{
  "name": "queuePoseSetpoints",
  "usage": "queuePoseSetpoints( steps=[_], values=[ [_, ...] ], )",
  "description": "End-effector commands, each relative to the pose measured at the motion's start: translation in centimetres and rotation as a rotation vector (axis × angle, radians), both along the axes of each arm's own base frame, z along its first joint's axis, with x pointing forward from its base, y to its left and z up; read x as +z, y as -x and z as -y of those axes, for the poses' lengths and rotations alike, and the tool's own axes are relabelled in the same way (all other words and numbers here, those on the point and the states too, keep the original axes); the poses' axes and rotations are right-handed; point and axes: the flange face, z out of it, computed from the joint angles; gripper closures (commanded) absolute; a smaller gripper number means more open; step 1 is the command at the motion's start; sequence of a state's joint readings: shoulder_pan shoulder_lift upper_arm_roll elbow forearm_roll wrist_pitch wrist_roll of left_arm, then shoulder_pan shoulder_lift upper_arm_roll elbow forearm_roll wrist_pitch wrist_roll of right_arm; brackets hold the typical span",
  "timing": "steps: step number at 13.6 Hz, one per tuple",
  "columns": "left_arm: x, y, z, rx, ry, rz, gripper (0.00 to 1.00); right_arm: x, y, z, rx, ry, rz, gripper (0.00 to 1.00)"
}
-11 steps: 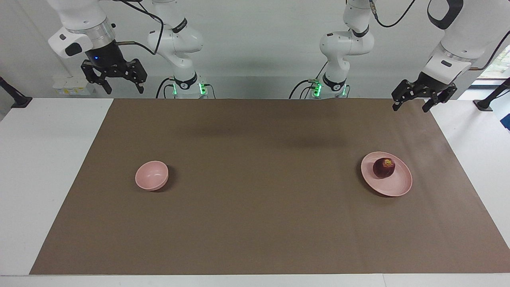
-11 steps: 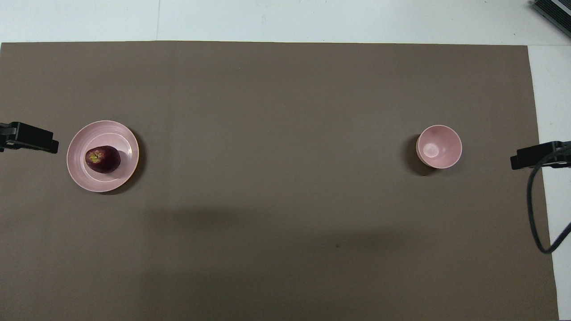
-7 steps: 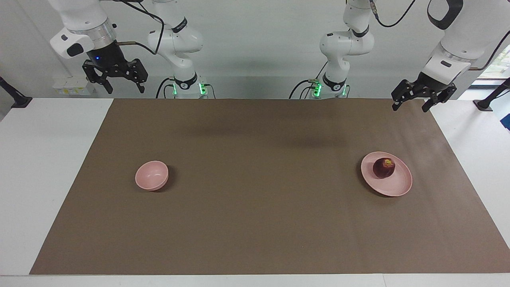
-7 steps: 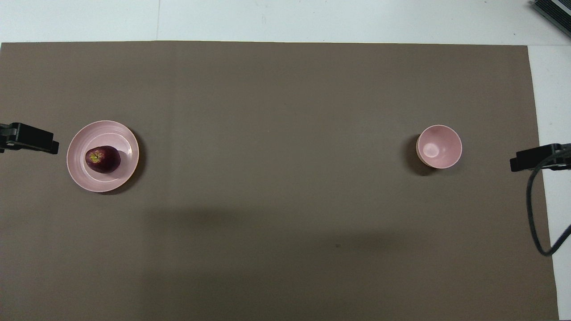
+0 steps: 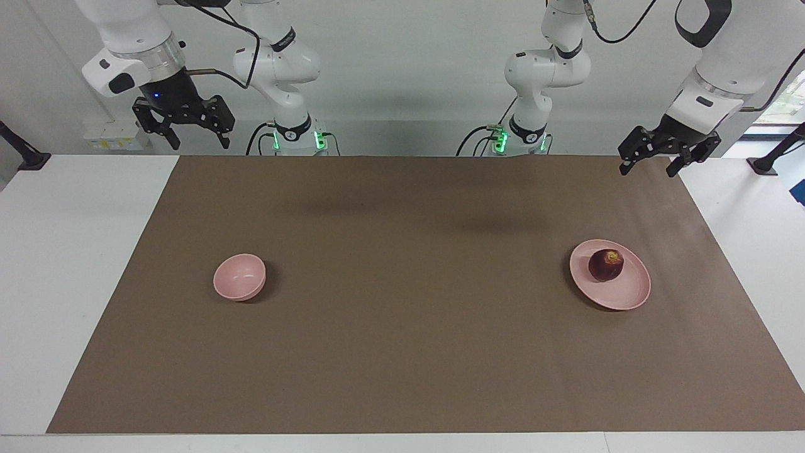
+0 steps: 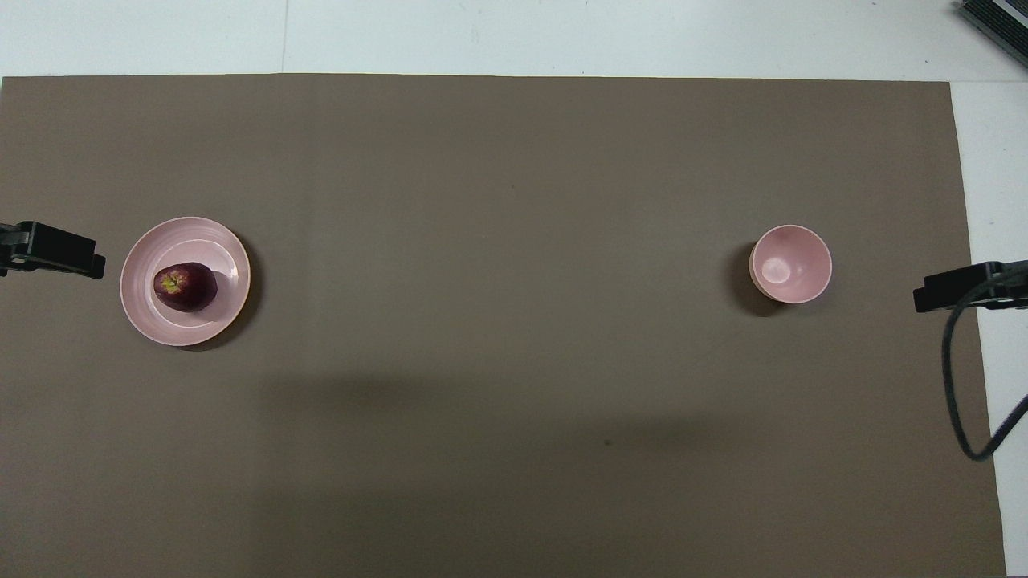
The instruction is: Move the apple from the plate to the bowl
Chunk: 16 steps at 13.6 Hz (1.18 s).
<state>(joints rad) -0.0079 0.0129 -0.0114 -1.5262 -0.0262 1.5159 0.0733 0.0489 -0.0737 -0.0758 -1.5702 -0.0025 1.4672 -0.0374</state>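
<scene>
The dark red apple (image 5: 605,265) lies on the flat pink plate (image 5: 630,297) toward the left arm's end of the table. It shows in the overhead view (image 6: 185,286) on the plate (image 6: 135,309). The small pink bowl (image 5: 239,277) stands empty toward the right arm's end, and it shows in the overhead view too (image 6: 790,264). My left gripper (image 5: 648,168) is open and empty, raised over the mat's edge; only its tip (image 6: 52,250) shows beside the plate from above. My right gripper (image 5: 197,141) is open and empty, raised over the mat's edge at the bowl's end (image 6: 956,289).
A brown mat (image 5: 402,352) covers most of the white table (image 5: 69,264). A black cable (image 6: 956,385) hangs from the right arm over the mat's edge. A dark object (image 6: 996,24) lies at the table's farthest corner at the right arm's end.
The right gripper has barely moved. The left gripper, apple, plate and bowl have not visibly moved.
</scene>
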Motion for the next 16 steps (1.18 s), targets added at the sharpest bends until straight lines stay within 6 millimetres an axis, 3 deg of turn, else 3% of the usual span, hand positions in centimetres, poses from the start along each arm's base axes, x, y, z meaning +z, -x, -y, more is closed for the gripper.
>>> queuePoseSetpoints(
  steps=[1,12,16],
  values=[
    [0.0,0.7,0.1,-0.001,-0.005,-0.003,0.0,0.0,0.8,0.0,0.025,-0.023,0.003,0.0],
    [-6.2,-1.4,0.1,-0.022,-0.004,0.048,0.0,-0.5,0.8,-0.4,0.03,-0.025,-0.007,0.0],
    [-9.4,-2.4,-0.5,-0.062,-0.006,0.068,0.0,-0.5,0.9,-0.4,0.03,-0.025,-0.008,0.0]
  ],
)
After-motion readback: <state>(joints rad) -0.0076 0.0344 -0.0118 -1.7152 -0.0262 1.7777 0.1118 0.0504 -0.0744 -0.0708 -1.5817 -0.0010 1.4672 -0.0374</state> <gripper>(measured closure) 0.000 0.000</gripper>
